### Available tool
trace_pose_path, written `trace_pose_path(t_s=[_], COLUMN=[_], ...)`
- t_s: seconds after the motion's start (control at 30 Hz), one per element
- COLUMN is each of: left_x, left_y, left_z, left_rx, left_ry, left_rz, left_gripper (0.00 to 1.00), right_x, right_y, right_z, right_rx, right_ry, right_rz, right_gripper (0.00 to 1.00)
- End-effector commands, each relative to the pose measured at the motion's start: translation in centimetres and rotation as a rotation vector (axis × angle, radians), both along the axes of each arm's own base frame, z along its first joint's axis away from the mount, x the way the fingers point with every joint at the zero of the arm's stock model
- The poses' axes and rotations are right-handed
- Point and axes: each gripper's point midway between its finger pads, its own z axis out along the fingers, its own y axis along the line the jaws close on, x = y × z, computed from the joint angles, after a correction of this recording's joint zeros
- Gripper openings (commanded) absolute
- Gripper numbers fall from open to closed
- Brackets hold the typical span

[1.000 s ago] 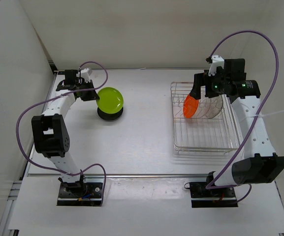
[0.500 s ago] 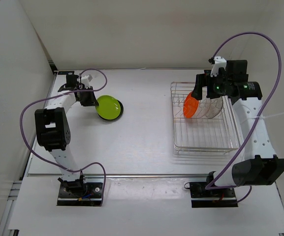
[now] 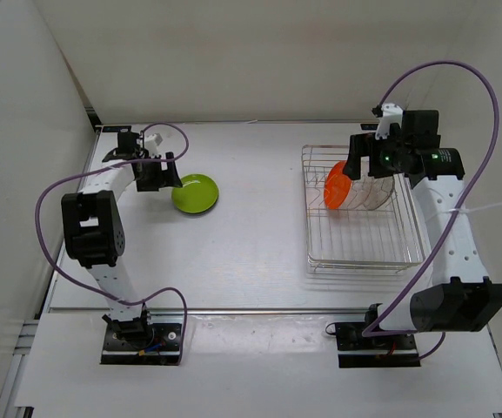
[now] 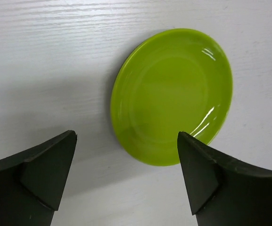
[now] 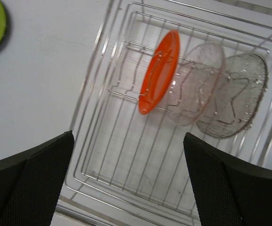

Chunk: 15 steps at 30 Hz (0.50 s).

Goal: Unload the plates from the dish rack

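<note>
The lime green plate (image 3: pixel 195 192) (image 4: pixel 171 96) lies flat on the table at the back left, with a thin dark edge showing under its right side. My left gripper (image 3: pixel 172 174) (image 4: pixel 126 136) hovers open at its left rim, holding nothing. The dish rack (image 3: pixel 364 261) (image 5: pixel 126 160) sits on the right. An orange plate (image 3: pixel 338 185) (image 5: pixel 159 70) and two clear glassy plates (image 5: pixel 194 82) (image 5: pixel 232 94) stand on edge in its far half. My right gripper (image 3: pixel 365 167) (image 5: pixel 128 136) hangs open above the rack, just over the orange plate, touching nothing.
The white side wall runs close along the left of the left arm. Purple cables loop over both arms. The near half of the rack holds only bare wire.
The left gripper lowered the tilted green plate flat onto the black plate and opened, letting it go. The right gripper edged slightly to the right over the rack, still open.
</note>
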Motion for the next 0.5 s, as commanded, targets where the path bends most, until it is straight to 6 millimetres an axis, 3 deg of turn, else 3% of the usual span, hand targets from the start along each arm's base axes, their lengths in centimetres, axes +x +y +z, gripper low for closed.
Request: trace_pose_path(t_s=[0.0, 0.03, 0.1, 0.13, 0.2, 0.27, 0.37, 0.47], left_x=[1.0, 0.9, 0.2, -0.1, -1.2, -2.5, -4.1, -5.6], left_y=[0.9, 1.7, 2.5, 2.0, 2.9, 2.9, 3.6, 4.2], left_z=[8.0, 10.2, 12.4, 13.6, 16.9, 19.5, 21.9, 22.9], left_rx=[0.117, 0.188, 0.299, 0.325, 0.378, 0.386, 0.398, 0.416], left_ry=[-0.180, -0.226, -0.257, -0.284, -0.341, -0.397, -0.448, -0.471], left_rz=[0.036, 0.071, 0.091, 0.086, 0.128, 0.144, 0.190, 0.218], left_gripper=[1.00, 1.00, 1.00, 1.00, 1.00, 1.00, 1.00, 1.00], right_x=[1.4, 1.4, 2.0, 2.2, 2.7, 3.6, 4.3, 5.4], right_y=[-2.9, -3.4, -4.1, -4.7, -5.7, -5.6, -5.5, -4.5], right_z=[-0.8, -1.3, -2.9, -3.4, -4.4, -4.7, -5.4, -5.2], right_rx=[-0.128, -0.153, -0.216, -0.258, -0.303, -0.319, -0.349, -0.362], right_ry=[-0.031, -0.013, 0.023, 0.034, 0.039, 0.016, 0.021, 0.009], right_rz=[-0.100, -0.106, -0.120, -0.150, -0.181, -0.176, -0.165, -0.137], right_gripper=[1.00, 1.00, 0.98, 0.98, 0.93, 0.88, 0.82, 0.80])
